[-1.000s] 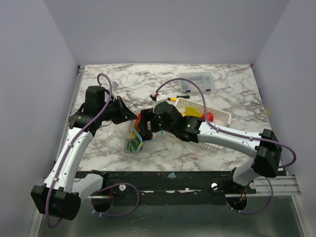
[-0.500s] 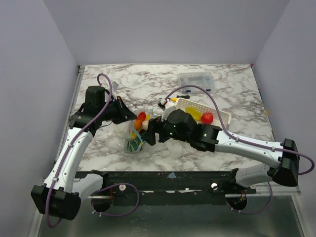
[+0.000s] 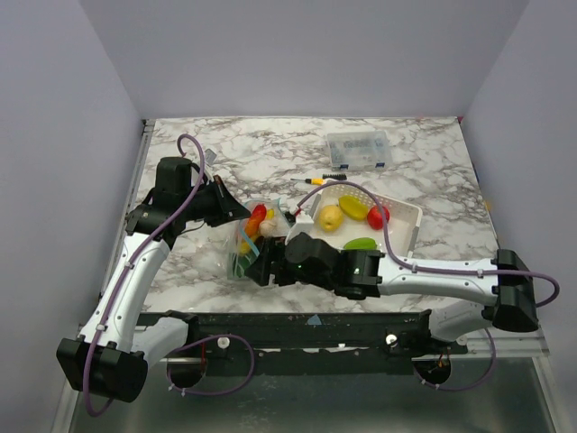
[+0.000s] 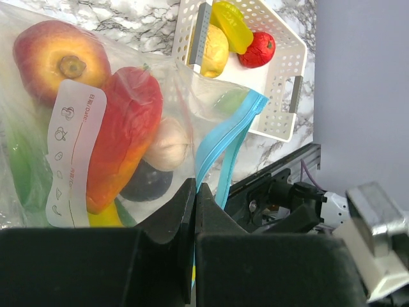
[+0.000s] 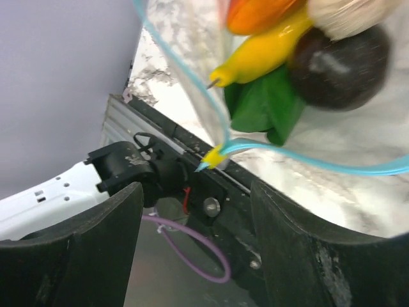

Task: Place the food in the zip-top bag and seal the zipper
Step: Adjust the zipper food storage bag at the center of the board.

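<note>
Zip-top bag (image 3: pixel 245 245) sat left of centre on the marble table (image 3: pixel 433 171). Food showed through it: a red-yellow apple (image 4: pixel 54 57), a red-orange pepper (image 4: pixel 124 134), a white bulb (image 4: pixel 167 144) and a dark round piece (image 4: pixel 144 182). The zipper (image 4: pixel 223 144) gaped, its two blue strips apart.

Your left gripper (image 4: pixel 195 192), at the bag's 11 o'clock in the top view, had jaws pressed together on the bag's mouth edge. Your right gripper (image 5: pixel 195 217), at the bag's 5 o'clock, had jaws spread wide and held nothing, the zipper's end just above the gap.

At 3 o'clock, the white slotted basket (image 3: pixel 404 216) held a lemon (image 3: pixel 330 216) and a red piece (image 3: pixel 379 215).
</note>
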Robot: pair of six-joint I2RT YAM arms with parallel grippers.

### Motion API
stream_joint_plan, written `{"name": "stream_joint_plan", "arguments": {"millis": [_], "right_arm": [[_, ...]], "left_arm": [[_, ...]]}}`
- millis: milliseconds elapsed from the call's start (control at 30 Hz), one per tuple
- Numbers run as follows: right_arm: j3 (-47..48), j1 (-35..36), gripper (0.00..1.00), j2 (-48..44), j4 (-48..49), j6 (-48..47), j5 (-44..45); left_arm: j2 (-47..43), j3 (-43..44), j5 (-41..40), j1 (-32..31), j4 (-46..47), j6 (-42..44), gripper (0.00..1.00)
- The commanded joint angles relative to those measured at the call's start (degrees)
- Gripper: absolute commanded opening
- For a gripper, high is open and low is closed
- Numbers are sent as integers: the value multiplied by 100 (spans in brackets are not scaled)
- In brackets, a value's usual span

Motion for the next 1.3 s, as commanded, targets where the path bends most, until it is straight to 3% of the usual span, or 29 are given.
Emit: {"name": "stream_joint_plan", "arguments": {"millis": [0,400,533,633,800,833,967,1067,1200,1267], "right_arm": [[602,401,71,570,-441,1011,1132],[1284,499,62,1365,-1194,1158,2604],[1497,503,47,1543,-1321,879,2816],[1624,506,24,1607,-1325,456,2950],[1775,507,8,1552,-1223,-758,3265],[1738,505,1,1480,-1038,-1242,3257],[865,494,0,823,614,-3689,2679],[-99,374,0,191,1923,-5248,1599],[-158,-247,0,-51,1605,-5832,379],[-145,-312,0,-91,1571,-6163,283]], "left_arm": [[-3,61,165,2,224,-90,0],[-144,-8,171,-2,182,-68,0],[-122,0,182,0,182,-79,0],[-153,5,84,6,153,-69,0],[-349,27,-493,45,-70,-18,0],[-407,19,-672,66,-141,-1,0],[-748,-31,-1496,203,-359,124,0],[-1093,-158,-1866,236,-373,351,21],[-1728,-236,-2196,245,-448,708,60],[-2018,-217,-2195,245,-459,978,72]]}}
